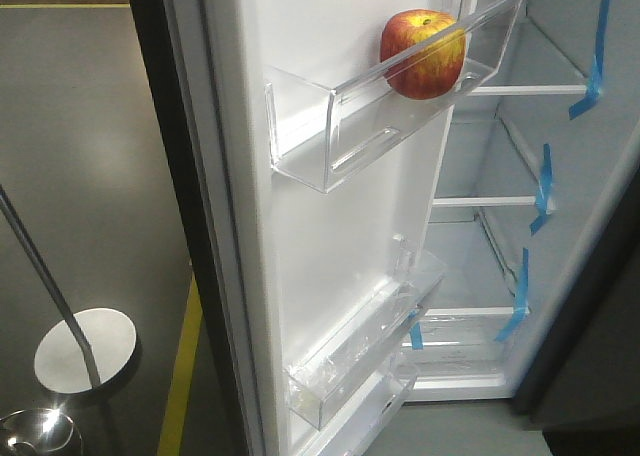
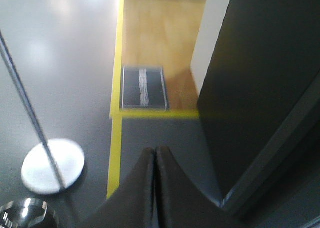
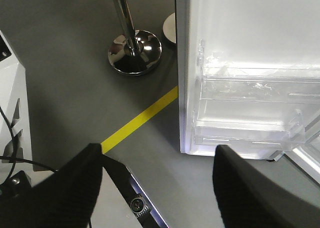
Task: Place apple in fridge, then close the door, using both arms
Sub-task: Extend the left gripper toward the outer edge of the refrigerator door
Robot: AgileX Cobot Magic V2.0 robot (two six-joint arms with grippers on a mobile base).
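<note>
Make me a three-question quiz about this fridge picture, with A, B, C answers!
1. Where is the apple?
A. on the floor
B. in the top door bin
C. on a shelf inside

2. What colour are the tape strips?
A. red
B. green
C. blue

3. How is the fridge door?
A. open
B. shut
C. missing

Answers: 1 B, it rests inside that clear bin; 2 C, every strip is bright blue; 3 A, its white inner face is turned toward the camera.

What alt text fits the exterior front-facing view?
A red-and-yellow apple sits in the upper clear bin of the open door. Right of it, the fridge has white shelves with blue tape strips; at left, grey floor with a yellow line and a pole's round base.
</note>
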